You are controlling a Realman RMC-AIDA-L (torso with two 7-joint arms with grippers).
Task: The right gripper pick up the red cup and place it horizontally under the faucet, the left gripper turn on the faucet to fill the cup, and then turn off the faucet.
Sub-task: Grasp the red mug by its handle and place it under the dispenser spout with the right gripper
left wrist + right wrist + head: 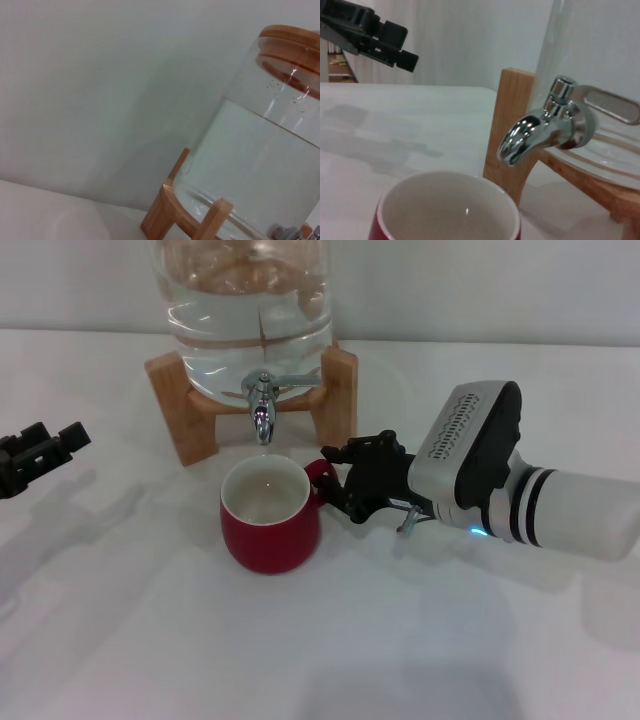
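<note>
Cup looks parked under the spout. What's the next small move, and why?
Probably move the cup a little further back with the right gripper to centre it under the spout. The red cup stands upright on the table with its mouth below the spout and looks empty, with no water running. The right gripper is at the cup's handle. The left gripper hangs far off to the left.
</note>
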